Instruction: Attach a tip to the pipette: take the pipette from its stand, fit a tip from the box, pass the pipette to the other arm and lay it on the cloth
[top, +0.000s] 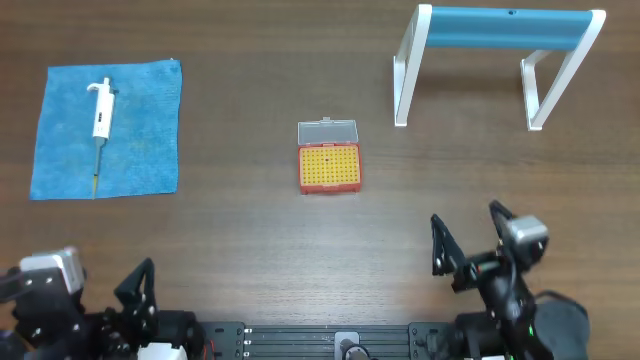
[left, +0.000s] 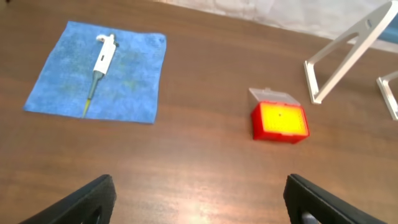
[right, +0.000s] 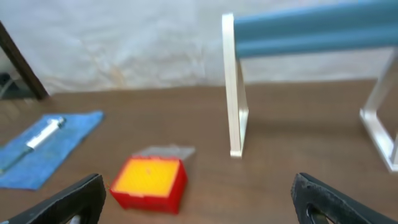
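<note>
L pincer (left: 200, 204) & R pincer (right: 198, 204) both apart. Pipette (top: 101, 112) flat on cloth (top: 150, 150); tip box (top: 328, 167) centre, stand (top: 500, 28) far R.

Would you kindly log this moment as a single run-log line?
pipette: tip fitted, lying on cloth | tip box: open, mid-table | left gripper: open | right gripper: open
</note>
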